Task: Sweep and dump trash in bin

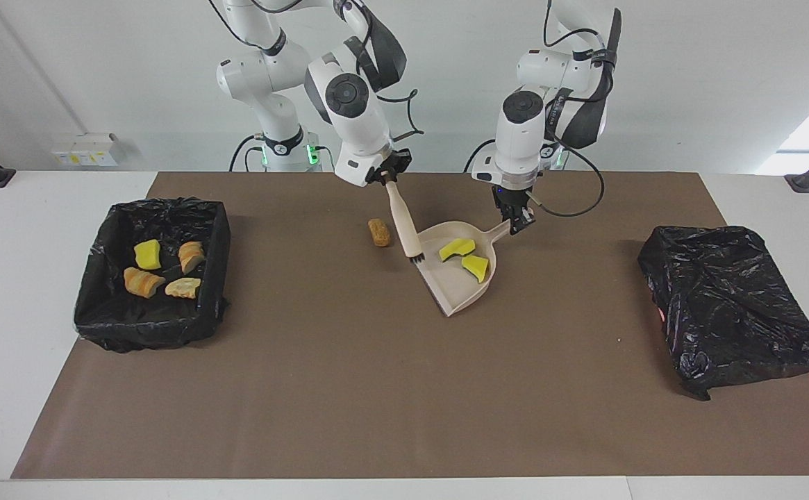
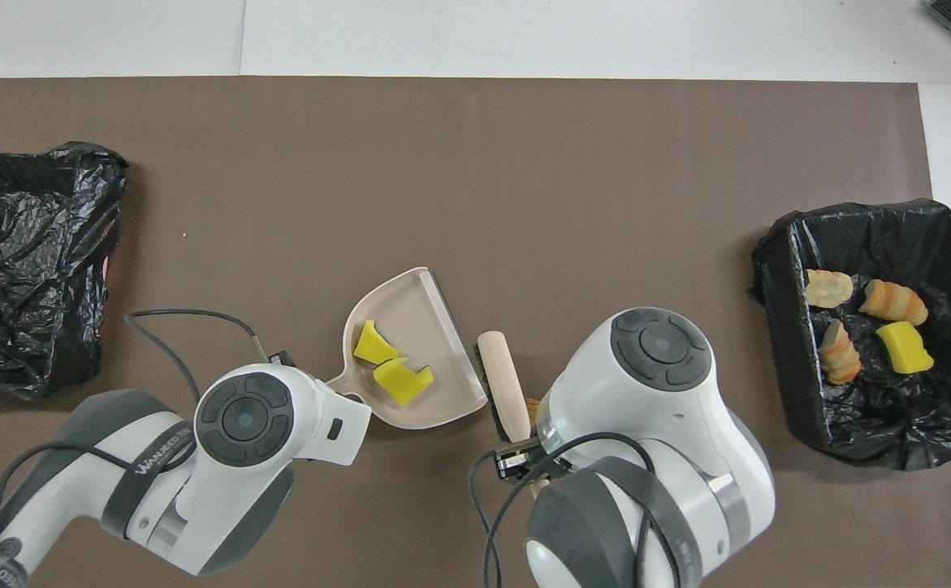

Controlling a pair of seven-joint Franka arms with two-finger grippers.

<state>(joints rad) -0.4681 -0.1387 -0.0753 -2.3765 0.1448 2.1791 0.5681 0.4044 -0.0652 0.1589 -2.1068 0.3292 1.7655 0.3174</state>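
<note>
A beige dustpan [image 1: 456, 290] [image 2: 433, 314] lies mid-table with two yellow sponge chunks of trash [image 1: 457, 248] [image 2: 402, 380] in it. My left gripper [image 1: 516, 223] is shut on the dustpan's handle. My right gripper [image 1: 389, 179] is shut on the beige brush [image 1: 402, 223] [image 2: 501, 382], which tilts down with its bristles at the dustpan's open edge. A golden-brown lump of trash [image 1: 378, 232] lies on the mat beside the brush, toward the right arm's end. The overhead view shows it mostly covered by the right arm. The black-lined bin [image 1: 168, 205] [image 2: 779, 269] holds several trash pieces.
A crumpled black bag [image 1: 730, 305] [image 2: 26, 261] covers something at the left arm's end of the table. The brown mat [image 1: 376, 389] spreads under everything.
</note>
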